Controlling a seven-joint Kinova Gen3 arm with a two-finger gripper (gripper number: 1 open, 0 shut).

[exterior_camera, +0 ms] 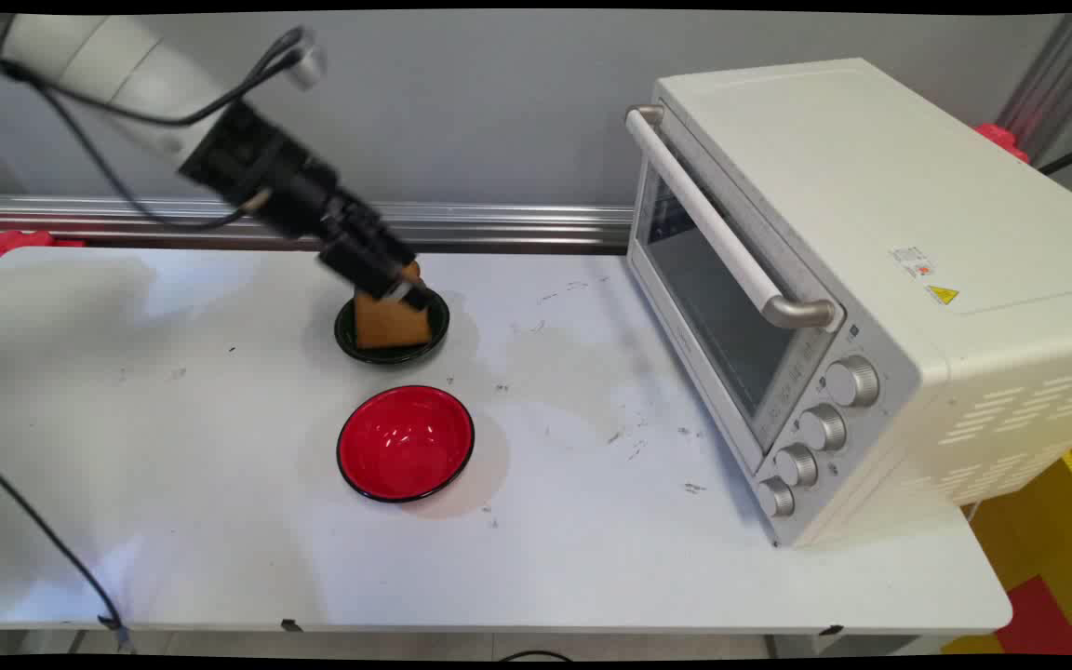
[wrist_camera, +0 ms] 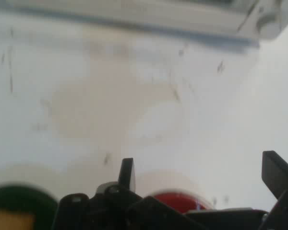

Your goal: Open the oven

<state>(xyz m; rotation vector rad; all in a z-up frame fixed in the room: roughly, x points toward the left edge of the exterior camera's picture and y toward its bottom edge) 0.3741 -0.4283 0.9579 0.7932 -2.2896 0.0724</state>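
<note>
Toast [exterior_camera: 392,323] (golden-brown wedge) leaning in dark bowl [exterior_camera: 346,337], seemingly pincer-free.

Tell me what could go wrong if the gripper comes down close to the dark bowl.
The open gripper is well above the table, clear of the toast tilted up in the dark bowl; lower down, a nudge could topple the toast or slide the bowl. The red bowl stands close by and might get bumped.

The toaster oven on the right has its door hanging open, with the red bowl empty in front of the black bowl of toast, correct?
Not quite: the toaster oven has its door shut, handle up against the front, as the main view shows. The rest holds: the red bowl is empty and sits nearer the camera than the black bowl, which holds the toast.
</note>
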